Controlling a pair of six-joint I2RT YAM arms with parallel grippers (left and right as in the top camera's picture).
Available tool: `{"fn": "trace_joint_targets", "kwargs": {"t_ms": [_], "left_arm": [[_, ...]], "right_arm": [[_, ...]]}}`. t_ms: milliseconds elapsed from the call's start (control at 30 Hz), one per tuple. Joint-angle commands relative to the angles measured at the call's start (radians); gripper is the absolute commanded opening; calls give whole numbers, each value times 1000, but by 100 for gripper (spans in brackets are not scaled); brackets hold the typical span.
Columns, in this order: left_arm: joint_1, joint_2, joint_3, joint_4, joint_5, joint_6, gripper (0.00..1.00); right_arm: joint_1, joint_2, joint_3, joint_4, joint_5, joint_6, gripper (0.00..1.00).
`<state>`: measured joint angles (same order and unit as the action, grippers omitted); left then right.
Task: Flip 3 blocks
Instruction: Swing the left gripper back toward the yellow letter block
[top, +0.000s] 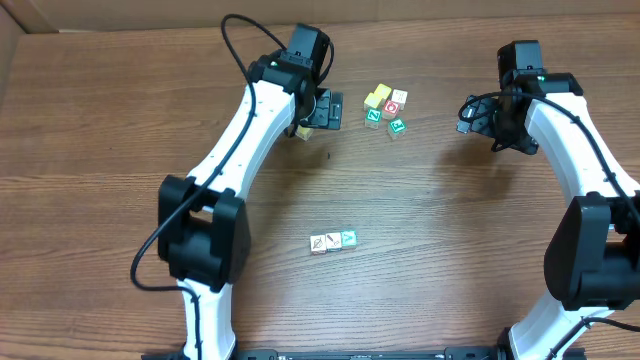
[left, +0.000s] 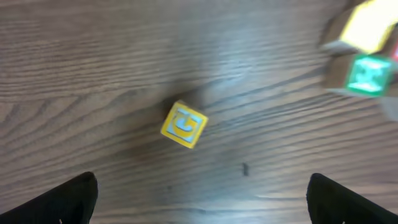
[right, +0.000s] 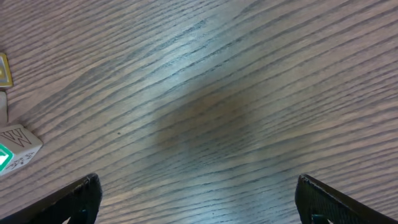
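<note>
Sitting in a short row on the near-middle of the table (top: 450, 230), the three blocks (top: 333, 241) touch side to side: two white-faced ones on the left and the teal block (top: 348, 238) at the right end. No gripper is near them.

Far beyond the row lies a cluster of cubes (top: 386, 108) with yellow, red, green and white faces. To its left a single yellow cube (left: 184, 124) lies apart on the wood, tilted cornerwise in the left wrist view.

The left gripper (left: 202, 186) hangs over that yellow cube, jaws spread wide and holding nothing. The right gripper (right: 198, 186), on the far right of the table, is also spread wide over bare wood, with the cluster at the edge of its view.
</note>
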<state>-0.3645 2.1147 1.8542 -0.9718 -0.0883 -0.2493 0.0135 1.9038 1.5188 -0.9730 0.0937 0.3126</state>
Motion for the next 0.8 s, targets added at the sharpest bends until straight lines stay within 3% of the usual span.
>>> {"fn": "trace_joint_targets", "kwargs": {"t_ms": [0,33,133,300,400,767], "left_arm": [[5,73,19,2,-49,76,98],[5,86,19,5,-50,91,93],[5,122,19,10,-50,189,92],[6,154,19,36,-50,229,83],[17,155,18,62,-52,246,56],[31,156,8,120,-50,270,55]], "right_arm": [[0,-32,18,2,11,-6,100],[0,-32,18,2,11,-6,100],[0,-32,18,2,11,-6,100],[0,-32,18,2,11,-6,100],[0,-32,18,2,11,-6,100],[0,-32,18,2,10,-6,100]]}}
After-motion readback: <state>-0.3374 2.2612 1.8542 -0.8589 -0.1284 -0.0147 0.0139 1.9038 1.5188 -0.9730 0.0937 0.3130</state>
